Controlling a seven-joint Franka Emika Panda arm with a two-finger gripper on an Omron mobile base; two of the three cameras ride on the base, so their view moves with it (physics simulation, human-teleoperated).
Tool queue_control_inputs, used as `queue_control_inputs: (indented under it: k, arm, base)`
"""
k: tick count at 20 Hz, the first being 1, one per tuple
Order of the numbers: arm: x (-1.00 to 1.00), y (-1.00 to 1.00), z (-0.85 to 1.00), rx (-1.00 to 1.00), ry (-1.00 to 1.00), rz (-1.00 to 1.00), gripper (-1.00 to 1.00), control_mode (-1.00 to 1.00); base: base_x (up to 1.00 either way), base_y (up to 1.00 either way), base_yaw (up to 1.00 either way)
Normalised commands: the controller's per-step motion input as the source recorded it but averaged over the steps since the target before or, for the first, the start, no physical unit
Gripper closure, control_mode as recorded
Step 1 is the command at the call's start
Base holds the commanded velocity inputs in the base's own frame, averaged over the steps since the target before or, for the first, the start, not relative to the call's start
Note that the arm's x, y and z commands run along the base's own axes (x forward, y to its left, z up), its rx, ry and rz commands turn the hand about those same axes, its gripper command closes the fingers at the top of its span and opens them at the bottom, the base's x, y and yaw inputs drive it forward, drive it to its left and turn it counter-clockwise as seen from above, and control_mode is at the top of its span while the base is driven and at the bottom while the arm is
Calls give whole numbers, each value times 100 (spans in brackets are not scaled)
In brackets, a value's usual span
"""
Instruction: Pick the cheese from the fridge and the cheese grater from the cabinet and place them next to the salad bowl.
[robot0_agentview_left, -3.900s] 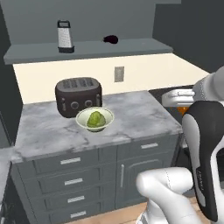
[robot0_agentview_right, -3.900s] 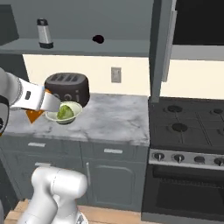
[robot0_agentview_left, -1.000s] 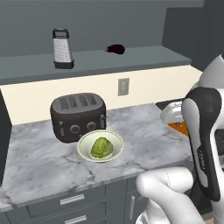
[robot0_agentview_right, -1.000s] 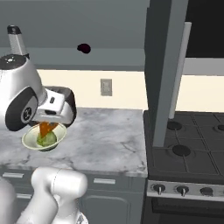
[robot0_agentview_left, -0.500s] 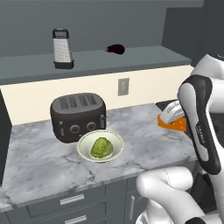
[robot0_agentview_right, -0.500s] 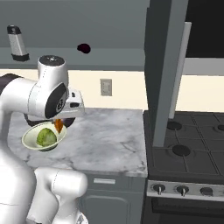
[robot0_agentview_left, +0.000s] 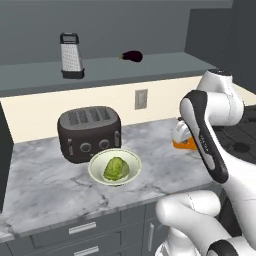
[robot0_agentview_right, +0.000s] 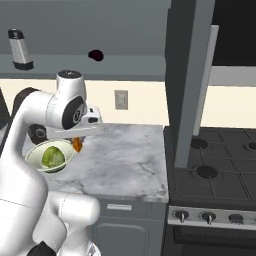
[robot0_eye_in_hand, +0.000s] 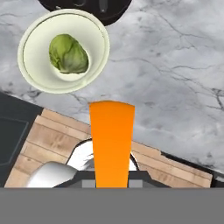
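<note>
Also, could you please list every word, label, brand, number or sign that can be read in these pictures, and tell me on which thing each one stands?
None: no readable text on any thing.
The dark four-slot toaster has round knobs but no legible marks.
The silver perforated box grater, the cream-white round salad bowl and the orange cheese wedge are plain.
The stove's front knobs show no numbers.

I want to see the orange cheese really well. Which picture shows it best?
The hand view: the cheese rises big and unblocked from the bottom. The left base view shows an orange sliver beside the arm. The right base view shows an orange bit under the hand.
</note>
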Motion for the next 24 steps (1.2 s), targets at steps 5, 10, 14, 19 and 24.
queue_control_inputs:
  k: [5, 10, 14, 19, 24]
  arm:
    - [42, -4, -32, -8, 0, 0, 100, -100]
    - [52, 0, -21, -9, 0, -5, 100, -100]
    - [57, 0, -12, -6, 0, -10, 100, -100]
    - [68, -1, -8, -5, 0, -7, 100, -100]
    - [39, -2, -2, -2, 1, -4, 100, -100]
  base:
    - [0, 0, 0]
    - [0, 0, 0]
    - [0, 0, 0]
    - [0, 0, 0]
    - [0, 0, 0]
